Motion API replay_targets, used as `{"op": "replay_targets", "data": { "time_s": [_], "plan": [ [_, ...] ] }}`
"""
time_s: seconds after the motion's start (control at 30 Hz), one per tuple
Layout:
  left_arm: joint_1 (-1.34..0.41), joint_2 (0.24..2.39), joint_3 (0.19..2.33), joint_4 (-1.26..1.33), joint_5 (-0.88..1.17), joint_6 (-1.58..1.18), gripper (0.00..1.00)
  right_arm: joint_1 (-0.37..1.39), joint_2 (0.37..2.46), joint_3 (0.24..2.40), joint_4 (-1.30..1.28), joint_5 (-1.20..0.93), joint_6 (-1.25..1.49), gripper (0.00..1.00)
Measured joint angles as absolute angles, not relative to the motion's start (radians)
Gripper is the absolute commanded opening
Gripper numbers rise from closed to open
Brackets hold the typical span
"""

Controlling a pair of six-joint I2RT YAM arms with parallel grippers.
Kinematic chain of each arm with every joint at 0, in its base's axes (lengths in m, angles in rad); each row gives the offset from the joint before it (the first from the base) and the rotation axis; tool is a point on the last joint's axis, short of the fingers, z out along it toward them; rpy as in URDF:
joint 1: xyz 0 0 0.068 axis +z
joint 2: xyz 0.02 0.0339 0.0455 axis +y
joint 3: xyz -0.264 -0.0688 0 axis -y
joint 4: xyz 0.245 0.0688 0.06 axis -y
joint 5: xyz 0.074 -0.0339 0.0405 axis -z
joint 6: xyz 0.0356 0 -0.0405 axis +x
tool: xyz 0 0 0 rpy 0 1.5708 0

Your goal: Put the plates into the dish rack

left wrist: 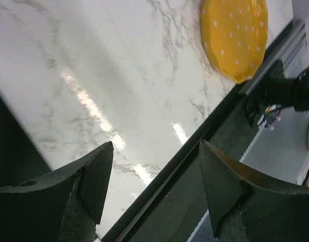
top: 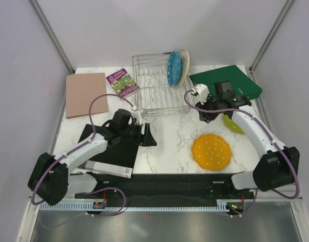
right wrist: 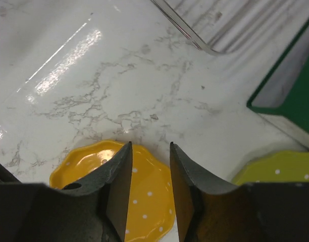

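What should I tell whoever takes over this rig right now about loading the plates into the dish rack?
Left claw: open, empty, over the bare table.
Right claw: open, empty, above the table near the orange plate and the green plate.
Done: blue plate and cream plate stand upright at the right end of the dish rack in the top view.
Left: orange and green plates lie flat on the table, the green one partly under the right arm.

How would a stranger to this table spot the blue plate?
Find the silver wire dish rack at the far middle of the marble table. Two plates stand on edge at its right end. The blue plate is the smaller, white-dotted one, just left of the cream plate.
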State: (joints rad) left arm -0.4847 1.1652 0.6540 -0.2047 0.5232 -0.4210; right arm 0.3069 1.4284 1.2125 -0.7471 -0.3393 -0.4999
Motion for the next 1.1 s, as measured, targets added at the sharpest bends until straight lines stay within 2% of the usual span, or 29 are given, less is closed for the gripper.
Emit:
{"op": "replay_targets", "data": {
  "time_s": [0.07,0.27,0.43,0.57,0.87,0.97,1.0,1.1],
  "plan": [
    [-0.577,1.254,0.696,-0.192,0.528,-0.421,0.75,0.239,1.377,1.185,-0.781,-0.315,-0.489,0.41],
    [-0.699,1.514,0.893,-0.136,0.485,-0.430,0.75,0.085,1.290,1.065,-0.865,-0.250,-0.594,0.38],
    [-0.801,1.702,1.058,-0.101,0.452,-0.438,0.73,-0.191,1.328,1.021,-0.969,-0.227,-0.783,0.38],
    [-0.866,1.845,1.176,-0.101,0.445,-0.455,0.72,-0.334,1.368,1.012,-1.028,-0.231,-0.918,0.39],
    [-0.944,2.026,1.336,-0.146,0.393,-0.467,0.71,-0.438,1.402,0.982,-1.127,-0.282,-1.072,0.41],
    [-0.968,2.078,1.392,-0.159,0.389,-0.467,0.62,-0.445,1.402,0.982,-1.136,-0.302,-1.079,0.41],
    [-0.975,2.095,1.407,-0.163,0.389,-0.467,0.54,-0.446,1.402,0.982,-1.139,-0.309,-1.080,0.41],
    [-0.984,2.123,1.434,-0.165,0.386,-0.474,0.41,-0.447,1.401,0.982,-1.142,-0.321,-1.081,0.41]
  ]
}}
